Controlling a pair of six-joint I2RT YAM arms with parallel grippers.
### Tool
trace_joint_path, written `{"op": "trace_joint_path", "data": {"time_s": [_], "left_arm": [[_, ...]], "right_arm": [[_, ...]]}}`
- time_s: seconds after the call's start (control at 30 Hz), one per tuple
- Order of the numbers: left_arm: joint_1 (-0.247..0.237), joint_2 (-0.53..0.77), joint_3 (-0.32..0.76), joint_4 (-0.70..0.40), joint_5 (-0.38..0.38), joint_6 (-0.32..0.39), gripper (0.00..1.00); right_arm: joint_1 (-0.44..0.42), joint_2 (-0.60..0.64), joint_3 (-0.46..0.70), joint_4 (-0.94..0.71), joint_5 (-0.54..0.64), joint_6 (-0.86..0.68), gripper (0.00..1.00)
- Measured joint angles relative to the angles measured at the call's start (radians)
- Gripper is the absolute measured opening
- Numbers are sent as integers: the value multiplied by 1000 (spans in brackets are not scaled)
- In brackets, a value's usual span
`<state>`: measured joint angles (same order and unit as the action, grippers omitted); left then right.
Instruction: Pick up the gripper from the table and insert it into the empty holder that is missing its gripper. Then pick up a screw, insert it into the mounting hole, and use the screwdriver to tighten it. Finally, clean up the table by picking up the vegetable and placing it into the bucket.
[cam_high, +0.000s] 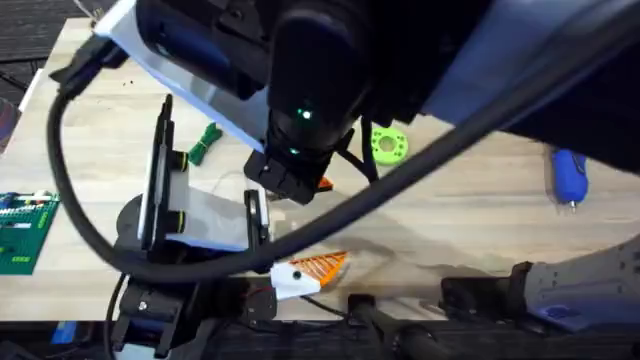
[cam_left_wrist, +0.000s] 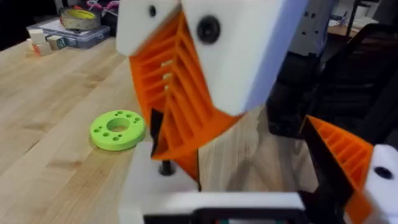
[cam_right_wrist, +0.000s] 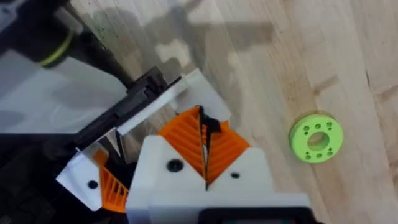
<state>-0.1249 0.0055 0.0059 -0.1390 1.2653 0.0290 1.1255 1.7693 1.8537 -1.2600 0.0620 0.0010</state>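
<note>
Right arm is up high under the overhead camera, a big dark shape, and its white two-finger gripper with orange ribbed pads (cam_right_wrist: 205, 149) points down near the middle of the pale wooden table (cam_high: 470, 220). Those pads are pressed tight together, with a thin dark sliver showing in the seam. Whether the small orange ribbed plastic wedge is pinched in there I can't tell; the orange all runs together.

Just under it sits the left arm's gripper (cam_left_wrist: 249, 168), fingers spread wide. One finger carries an orange ribbed pad (cam_left_wrist: 348, 162). The other is the plain white angular plastic holder (cam_left_wrist: 146, 180), bare of orange, with a short dark pin standing on it. The orange tip of the right gripper comes down right against that bare block.

Over on the far side, the round bright-green plastic disc with holes (cam_high: 388, 143) lies flat, near the right gripper. The small dark-green soft toy vegetable (cam_high: 205, 143) lies on the table to the left of the arms. The stubby screwdriver with the thick blue handle (cam_high: 568, 178) rests well off to the right, untouched. A green circuit board (cam_high: 20, 230) sits at the left edge.
</note>
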Motion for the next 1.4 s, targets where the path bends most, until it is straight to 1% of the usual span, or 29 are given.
{"op": "trace_joint_path", "data": {"time_s": [0.4, 0.43, 0.47, 0.5, 0.57, 0.63, 0.7, 0.73, 0.77, 0.9, 0.97, 1.07, 1.23, 1.4], "left_arm": [[0, 0, 0, 0, 3, 0, 994], [0, 0, 0, 0, 3, 1, 993], [0, 0, 0, 0, 3, 0, 993], [0, 0, 0, 0, 3, 1, 993], [0, 0, 0, 0, 3, 1, 993], [0, 0, 0, 0, 3, 1, 993], [0, 0, 0, 0, 3, 1, 993], [0, 0, 0, 0, 3, 0, 993], [0, 0, 0, 0, 3, 0, 993], [0, 0, 0, 0, 3, 1, 993], [0, 0, 0, 0, 3, 1, 993], [0, 0, 0, 0, 3, 1, 993], [0, 0, 0, 0, 3, 1, 993], [0, 0, 0, 0, 3, 1, 993]], "right_arm": [[0, 0, -5, 11, -3, 19, 8], [0, 0, -5, 11, -3, 20, 21], [0, 0, -5, 12, -4, 25, 125], [0, 0, -5, 12, -4, 24, 264], [0, 0, -7, 11, -4, 25, 422], [0, 0, -7, 11, -5, 28, 624], [-3, 0, -8, 7, 1, 28, 922], [-8, 0, -8, 6, 3, 29, 968], [-15, 0, -8, 6, 1, 30, 984], [-52, 0, -7, 11, -4, 63, 991], [-88, 0, -7, 13, -6, 85, 991], [-161, -1, -7, 23, -7, 125, 990], [-315, -7, -7, 25, -6, 199, 991], [-465, -7, -7, 9, -7, 232, 991]]}}
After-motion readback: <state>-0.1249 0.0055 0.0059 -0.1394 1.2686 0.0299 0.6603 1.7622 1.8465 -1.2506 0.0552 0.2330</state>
